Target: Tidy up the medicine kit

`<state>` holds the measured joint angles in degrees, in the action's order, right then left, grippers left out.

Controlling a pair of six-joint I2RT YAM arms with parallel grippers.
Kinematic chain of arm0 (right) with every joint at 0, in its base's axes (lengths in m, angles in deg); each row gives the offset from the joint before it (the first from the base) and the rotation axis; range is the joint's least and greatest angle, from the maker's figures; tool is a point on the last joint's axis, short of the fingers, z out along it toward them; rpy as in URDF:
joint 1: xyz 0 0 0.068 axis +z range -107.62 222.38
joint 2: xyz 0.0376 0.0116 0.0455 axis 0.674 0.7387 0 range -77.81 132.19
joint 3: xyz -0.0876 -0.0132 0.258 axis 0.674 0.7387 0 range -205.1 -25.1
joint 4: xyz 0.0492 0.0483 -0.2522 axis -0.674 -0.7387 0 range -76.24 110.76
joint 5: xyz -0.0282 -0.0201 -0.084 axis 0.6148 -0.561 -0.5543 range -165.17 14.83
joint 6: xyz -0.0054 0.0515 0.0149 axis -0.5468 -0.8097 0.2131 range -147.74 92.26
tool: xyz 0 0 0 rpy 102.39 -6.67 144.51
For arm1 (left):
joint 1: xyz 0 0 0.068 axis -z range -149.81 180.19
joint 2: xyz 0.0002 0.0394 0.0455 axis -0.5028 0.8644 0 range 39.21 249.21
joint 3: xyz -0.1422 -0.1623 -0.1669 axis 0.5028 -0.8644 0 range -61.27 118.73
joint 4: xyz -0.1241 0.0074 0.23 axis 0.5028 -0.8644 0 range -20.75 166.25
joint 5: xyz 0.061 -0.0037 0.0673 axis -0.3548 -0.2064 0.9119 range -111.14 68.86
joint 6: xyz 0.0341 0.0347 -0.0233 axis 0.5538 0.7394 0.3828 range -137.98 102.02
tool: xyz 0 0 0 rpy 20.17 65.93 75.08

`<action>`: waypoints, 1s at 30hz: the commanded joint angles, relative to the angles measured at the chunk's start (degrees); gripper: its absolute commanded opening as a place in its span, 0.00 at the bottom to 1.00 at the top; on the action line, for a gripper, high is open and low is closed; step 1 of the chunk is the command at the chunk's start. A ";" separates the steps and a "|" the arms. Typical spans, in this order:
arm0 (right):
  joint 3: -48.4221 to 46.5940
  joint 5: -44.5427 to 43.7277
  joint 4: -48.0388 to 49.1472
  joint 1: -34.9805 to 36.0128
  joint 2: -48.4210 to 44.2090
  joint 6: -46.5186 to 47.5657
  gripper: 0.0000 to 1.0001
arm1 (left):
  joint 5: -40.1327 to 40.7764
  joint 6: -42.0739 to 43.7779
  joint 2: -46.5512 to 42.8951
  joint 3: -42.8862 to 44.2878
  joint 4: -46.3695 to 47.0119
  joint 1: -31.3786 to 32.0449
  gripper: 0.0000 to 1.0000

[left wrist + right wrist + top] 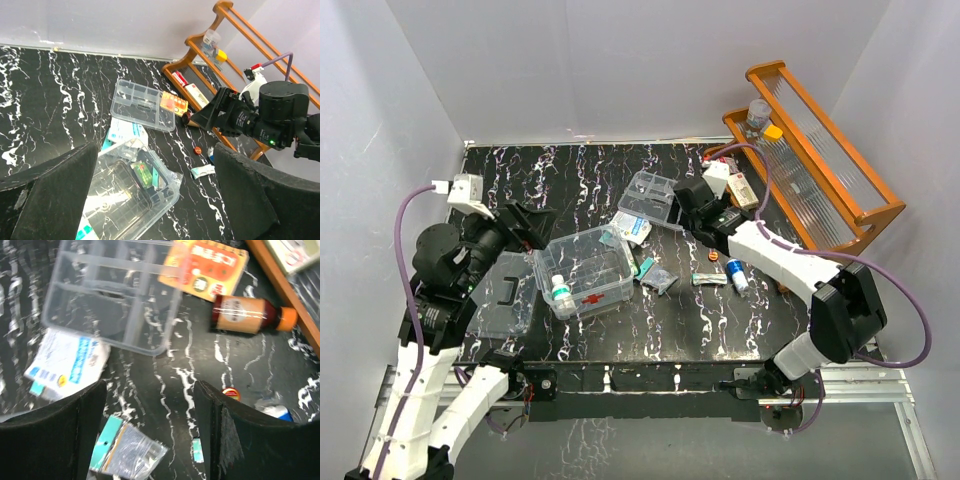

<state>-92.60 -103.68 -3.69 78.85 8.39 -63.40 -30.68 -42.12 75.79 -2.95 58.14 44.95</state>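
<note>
Your left gripper [545, 222] spread wide, upper left of medicine kit [588, 265] at centre; right gripper [150, 385] spread, empty.

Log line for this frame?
left claw: open, empty, beside medicine kit | right claw: open, empty, over table | lid: off, on table

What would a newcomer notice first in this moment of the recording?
The open clear medicine kit at the centre of the table, its lid lying beside it on the left, ringed by scattered packets. At the right edge stands an orange wooden rack, and the right gripper hovers open over the clutter near a divided clear tray.
</note>
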 commanded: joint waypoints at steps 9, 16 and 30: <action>-0.35 -19.17 5.64 -8.81 8.86 -18.04 0.62 | -3.25 -3.43 1.01 -4.97 3.90 0.19 0.99; -1.85 -25.43 5.50 -9.66 12.59 -18.24 0.60 | -1.07 -0.90 -0.72 -5.63 2.64 0.19 0.99; -10.63 -28.00 -1.18 -9.76 24.62 -19.09 0.68 | 1.21 1.54 -2.31 -6.25 0.19 0.20 0.99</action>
<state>-99.07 -128.05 -3.93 69.25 30.44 -81.91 -30.53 -41.96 74.67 -8.81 58.80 44.95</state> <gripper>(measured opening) 0.675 0.985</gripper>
